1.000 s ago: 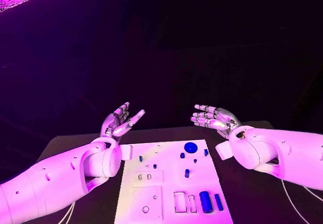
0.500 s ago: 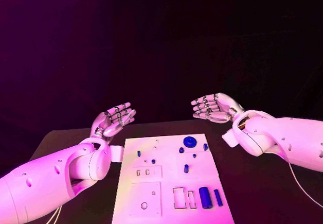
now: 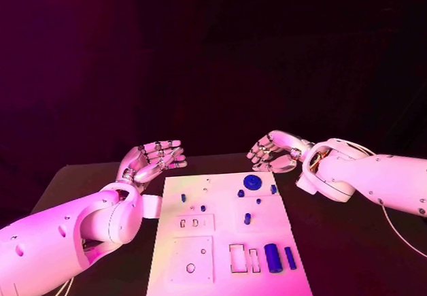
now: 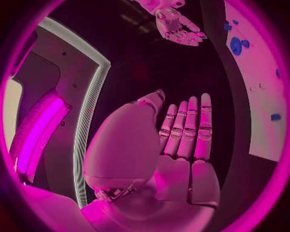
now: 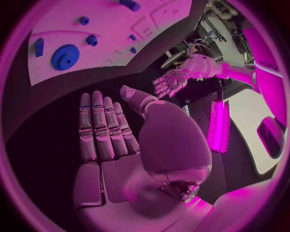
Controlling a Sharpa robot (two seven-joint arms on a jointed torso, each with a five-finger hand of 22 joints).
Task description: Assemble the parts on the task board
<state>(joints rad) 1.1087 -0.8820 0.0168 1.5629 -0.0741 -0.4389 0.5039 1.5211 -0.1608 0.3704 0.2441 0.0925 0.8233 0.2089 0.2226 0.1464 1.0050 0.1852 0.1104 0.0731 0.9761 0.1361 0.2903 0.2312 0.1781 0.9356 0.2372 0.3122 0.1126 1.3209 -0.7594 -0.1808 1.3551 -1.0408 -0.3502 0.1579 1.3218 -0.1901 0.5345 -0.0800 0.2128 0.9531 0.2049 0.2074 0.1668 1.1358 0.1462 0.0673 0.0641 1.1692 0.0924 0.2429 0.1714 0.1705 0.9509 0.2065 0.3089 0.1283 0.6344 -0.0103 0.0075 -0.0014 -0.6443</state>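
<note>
Both hands raised past the far edge of the task board [image 3: 226,256], holding nothing. Left hand [image 3: 153,159] off the board's far left corner, thumb side up, fingers [image 4: 188,126] straight and lying side by side. Right hand [image 3: 273,152] off the far right corner, fingers [image 5: 101,126] likewise extended and empty in its own wrist view, looking more curled from above. No part touched yet; assembly not begun, by the look of it.

Task board lying along the middle of the bench [image 3: 368,253], a flat white matte plate with cut-out recesses: a pair of small slots left of centre, a round hole near the near left corner, tall rectangular pockets near the near edge.

Parts all small, blue, hard-looking plastic:
- toothed gear [image 3: 253,181] near the far edge, flat and round, with a centre bore
- thick cylinder [image 3: 272,258] by the near right corner, smooth and rounded
- slim bar [image 3: 290,257] just beside it, nearer the right edge
- short pegs [image 3: 247,218] scattered mid-board

Likely troubles: smooth round cylinder rolling off the right edge if nudged by a descending hand; tiny pegs slipping from broad metal fingers; gear jamming tilted on its seat if lowered off-axis; light board sliding on the bench under a sideways push.
</note>
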